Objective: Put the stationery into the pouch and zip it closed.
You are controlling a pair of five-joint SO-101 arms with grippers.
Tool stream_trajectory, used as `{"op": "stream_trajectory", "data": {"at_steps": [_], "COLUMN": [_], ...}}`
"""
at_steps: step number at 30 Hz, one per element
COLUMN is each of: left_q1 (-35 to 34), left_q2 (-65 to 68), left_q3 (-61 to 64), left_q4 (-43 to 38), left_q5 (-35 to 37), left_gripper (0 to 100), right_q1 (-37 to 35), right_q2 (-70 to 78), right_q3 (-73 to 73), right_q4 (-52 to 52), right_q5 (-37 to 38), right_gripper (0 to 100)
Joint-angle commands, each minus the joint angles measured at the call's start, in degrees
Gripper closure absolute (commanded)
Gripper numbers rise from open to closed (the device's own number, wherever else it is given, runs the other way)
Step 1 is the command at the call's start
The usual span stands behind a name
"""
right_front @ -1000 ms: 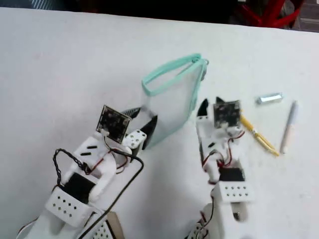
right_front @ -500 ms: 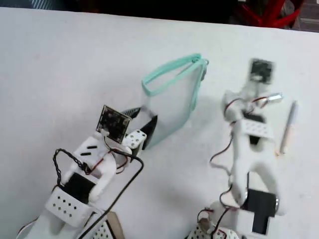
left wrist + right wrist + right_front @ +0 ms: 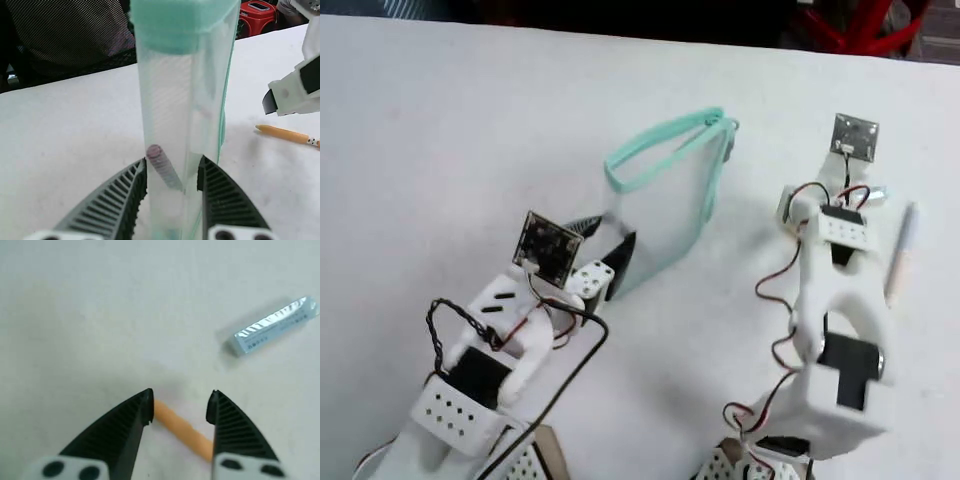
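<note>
Lining up the pencil grab is the step we're on rn, imo. Our right gripper (image 3: pixel 180 399) hangs over the white table (image 3: pixel 75 300) w/ fingers apart, straddling one end of the long orange pencil (image 3: pixel 186 434) — nothing clamped yet. Our left gripper (image 3: pixel 172 167) is squeezed onto the see-through plastic pouch with the mint-green zip rim (image 3: pixel 185 75), holding it upright w/ the mouth gaping. A small purple ribbed item (image 3: pixel 161 165) sits inside, can't tell what it is.

How we'd do it well: the pencil lies slantwise across the gap, so we'd turn the wrist till the fingers sit square to the shaft, go low, and pinch nearer the middle, not the end — otherwise it'll prob swing or roll out. Then over the mouth, tip it near vertical, and let go only once its end is past the rim. The small silvery-blue rectangular block (image 3: pixel 272 327) lies near, so keep off it. The slim pale pen (image 3: pixel 902 250) lies just beside the right arm, for later.
</note>
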Motion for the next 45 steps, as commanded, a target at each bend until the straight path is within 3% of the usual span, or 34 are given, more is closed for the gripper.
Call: {"op": "stream_trajectory", "data": {"at_steps": [1, 9, 26, 32, 36, 45], "left_q1": [0.6, 0.6, 0.6, 0.6, 0.6, 0.6], "left_q2": [-0.2, -0.2, -0.2, -0.2, 0.0, 0.0], "left_q3": [-0.4, -0.4, -0.4, -0.4, -0.3, -0.3], "left_q4": [-1.0, -1.1, -1.2, -1.2, -1.2, -1.2], "left_q5": [0.2, 0.2, 0.2, 0.2, 0.2, 0.2], "left_gripper": [83, 83, 83, 83, 83, 83], "right_q1": [-1.0, -0.7, 2.1, 3.0, 0.8, 1.3], "right_q2": [3.7, 11.8, 16.6, 18.3, 19.2, 20.8], "right_q3": [-7.9, -18.5, -24.1, -26.2, -26.1, -26.5], "right_q4": [5.1, 16.0, 22.3, 25.1, 26.2, 24.4], "right_q5": [2.5, 3.2, 9.1, 12.5, 18.0, 17.9], "right_gripper": [84.4, 84.4, 84.2, 78.1, 81.6, 98.5]}}
